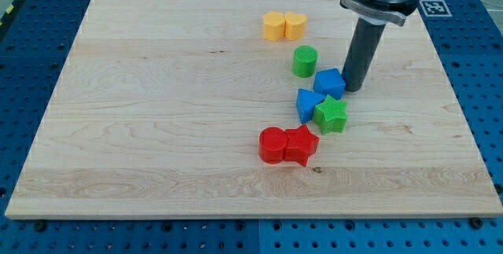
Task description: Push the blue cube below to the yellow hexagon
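The blue cube [330,82] sits right of centre on the wooden board, just above the blue triangle [307,104] and right of the green cylinder [305,61]. My tip [353,88] touches the cube's right side. The yellow hexagon [273,26] lies near the view's top, with a yellow heart-like block [295,25] touching its right side. The cube is lower and to the right of the hexagon.
A green star [331,115] touches the blue triangle's lower right. A red cylinder [272,145] and a red star-like block [301,145] sit together below them. The board's right edge [456,89] is beyond my rod.
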`<control>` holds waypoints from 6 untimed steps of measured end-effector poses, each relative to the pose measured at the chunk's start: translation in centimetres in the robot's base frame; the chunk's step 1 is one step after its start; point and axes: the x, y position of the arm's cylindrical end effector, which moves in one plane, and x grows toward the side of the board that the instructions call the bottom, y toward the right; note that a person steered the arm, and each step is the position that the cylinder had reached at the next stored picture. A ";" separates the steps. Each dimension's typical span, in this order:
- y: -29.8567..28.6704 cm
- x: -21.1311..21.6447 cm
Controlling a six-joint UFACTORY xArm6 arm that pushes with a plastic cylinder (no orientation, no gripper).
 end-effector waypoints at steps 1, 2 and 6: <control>0.1 0.0; -2.1 0.1; -6.6 0.3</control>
